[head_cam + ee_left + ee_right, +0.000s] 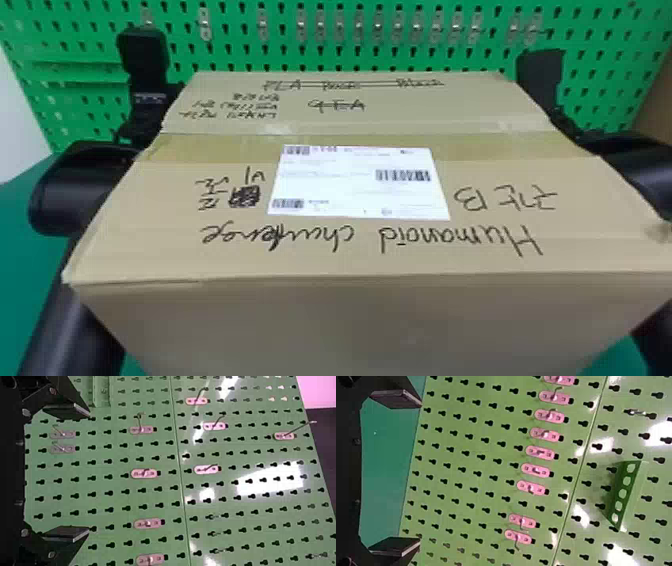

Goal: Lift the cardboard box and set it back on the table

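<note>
Flanking the cardboard box (pixel 380 310) before the pegboard (pixel 240 52), the arms (pixel 65 187), left gripper (pixel 89 473) and right gripper (pixel 420 472) open and empty, could let it slip should side pressure prove uneven.

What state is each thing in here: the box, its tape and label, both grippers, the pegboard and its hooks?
Cardboard box: closed; lifted or resting, cannot tell
Tape: stuck across the top
Label: stuck flat on top
Left gripper: open
Right gripper: open
Pegboard: upright behind the box
Hooks: mounted on the board
</note>
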### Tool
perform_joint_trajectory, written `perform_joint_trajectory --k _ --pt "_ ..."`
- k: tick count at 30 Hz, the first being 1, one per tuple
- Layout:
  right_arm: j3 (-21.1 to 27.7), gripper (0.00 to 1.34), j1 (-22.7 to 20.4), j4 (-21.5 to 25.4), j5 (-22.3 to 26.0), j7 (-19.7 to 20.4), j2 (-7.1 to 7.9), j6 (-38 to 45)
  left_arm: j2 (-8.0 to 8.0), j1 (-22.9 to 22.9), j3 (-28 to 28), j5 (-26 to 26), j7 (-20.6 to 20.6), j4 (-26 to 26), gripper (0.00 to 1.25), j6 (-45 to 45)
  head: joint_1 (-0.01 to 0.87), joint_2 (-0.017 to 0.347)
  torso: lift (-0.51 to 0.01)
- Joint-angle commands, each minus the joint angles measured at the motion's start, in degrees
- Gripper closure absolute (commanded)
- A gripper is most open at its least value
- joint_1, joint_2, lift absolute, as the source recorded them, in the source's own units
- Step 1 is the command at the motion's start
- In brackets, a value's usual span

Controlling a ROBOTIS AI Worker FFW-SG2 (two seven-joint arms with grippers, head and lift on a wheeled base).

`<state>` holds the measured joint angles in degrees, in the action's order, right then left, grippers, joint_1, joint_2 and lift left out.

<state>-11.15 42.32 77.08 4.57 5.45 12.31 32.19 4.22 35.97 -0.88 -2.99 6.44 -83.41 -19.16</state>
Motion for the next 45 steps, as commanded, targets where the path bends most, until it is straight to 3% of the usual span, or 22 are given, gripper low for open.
perform_joint_trajectory --k 1,28,45 --pt "-0.1 0.09 0.22 0.0 0.0 0.0 -0.01 -0.02 0.0 0.24 -0.09 0.0 0.06 0.01 0.24 0.0 0.566 0.054 -0.183" --pt "-0.8 0.09 1.89 -0.09 -0.61 0.0 -0.1 -0.11 0.09 1.73 -0.62 -0.26 0.41 -0.08 0.24 0.17 0.566 0.054 -0.183" --pt "-0.45 0.09 0.48 -0.09 -0.7 0.0 -0.36 -0.2 0.09 0.06 -0.53 -0.09 0.85 -0.61 0.24 0.35 0.566 0.054 -0.183"
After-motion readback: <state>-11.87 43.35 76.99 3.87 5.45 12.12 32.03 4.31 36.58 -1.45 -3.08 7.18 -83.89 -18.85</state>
